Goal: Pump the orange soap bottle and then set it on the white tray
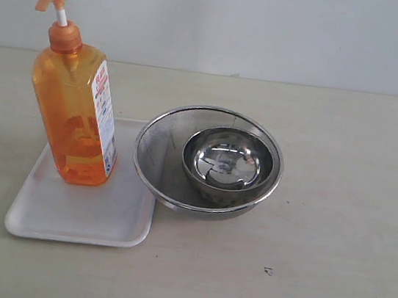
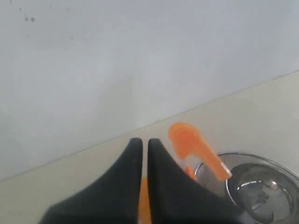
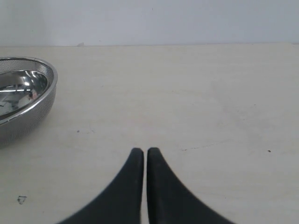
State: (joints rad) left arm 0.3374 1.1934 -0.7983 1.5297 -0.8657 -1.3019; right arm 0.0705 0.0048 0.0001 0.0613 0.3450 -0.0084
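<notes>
Bottle: The orange soap bottle [image 1: 75, 120] stands upright on the white tray [image 1: 93, 216], toward its 11 o'clock corner, with the spout aimed at 9 o'clock.
Tray: It lies flat on the table [image 1: 335, 235]. Its 3 o'clock edge meets a mesh bowl [image 1: 156, 150], which holds a smaller steel bowl [image 1: 228, 160].
Left gripper [image 2: 141, 142]: The fingers are pressed together and empty, with the pump head [image 2: 187, 140] just beyond the tips.
Right gripper [image 3: 141, 151]: It is closed and holds nothing, low over the table and well apart from the bottle.
Step in hand: Placement looks complete, but whether the pump was pressed cannot be told.
Doing it well: Any press should land square on the pump's top and drive straight down, because the tall bottle could tip toward the bowls.
</notes>
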